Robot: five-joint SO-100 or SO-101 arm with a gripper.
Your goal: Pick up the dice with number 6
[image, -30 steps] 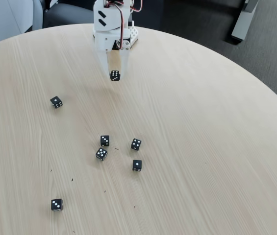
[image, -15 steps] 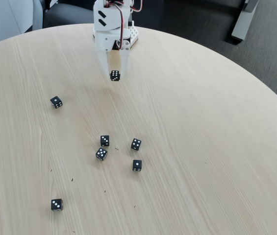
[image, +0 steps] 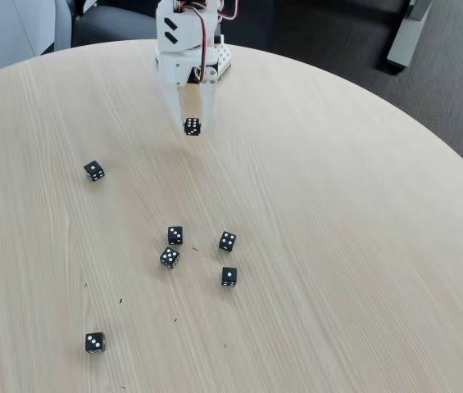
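In the fixed view the white arm reaches down from the top edge. Its gripper [image: 192, 124] is shut on the dice with number 6 [image: 192, 127], a small black cube with white pips held between the two pale fingertips, seemingly a little above the round wooden table [image: 338, 205]. The pips on the held cube are too small to count with certainty.
Several other black dice lie on the table: one at the left [image: 94, 170], a cluster near the middle [image: 174, 235] [image: 170, 258] [image: 227, 241] [image: 229, 277], and one at the lower left [image: 94, 342]. The table's right edge curves past a dark floor.
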